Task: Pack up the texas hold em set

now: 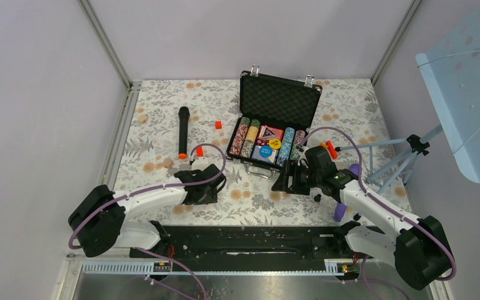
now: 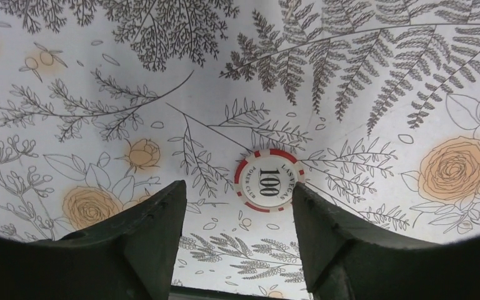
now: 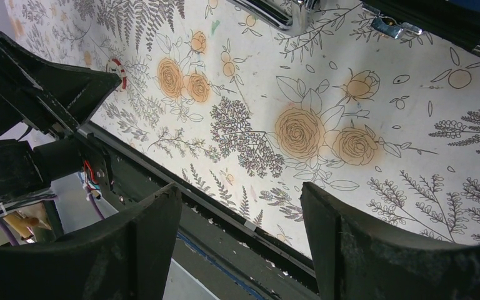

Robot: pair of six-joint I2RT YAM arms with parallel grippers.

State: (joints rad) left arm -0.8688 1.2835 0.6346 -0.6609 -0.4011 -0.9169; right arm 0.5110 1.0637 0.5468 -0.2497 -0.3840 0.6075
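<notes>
The black briefcase (image 1: 280, 100) stands open at the back middle, lid up. Its base holds rows of striped poker chips (image 1: 248, 139), card decks (image 1: 270, 133), a yellow button (image 1: 275, 143) and a blue button (image 1: 265, 151). A loose red-and-white "100" chip (image 2: 269, 181) lies flat on the floral cloth. My left gripper (image 2: 237, 190) is open and empty, low over the cloth, the chip just beyond its fingertips. My right gripper (image 3: 239, 190) is open and empty near the case's front (image 3: 275, 12). It sees the chip (image 3: 119, 65) partly behind the left gripper (image 3: 37, 81).
A black microphone with an orange end (image 1: 182, 131) and a small red block (image 1: 219, 125) lie left of the case. An orange piece (image 1: 332, 149) lies by the right arm. A tripod (image 1: 406, 156) with a pale blue panel (image 1: 469, 87) stands at the right. A black rail (image 3: 225, 219) borders the near edge.
</notes>
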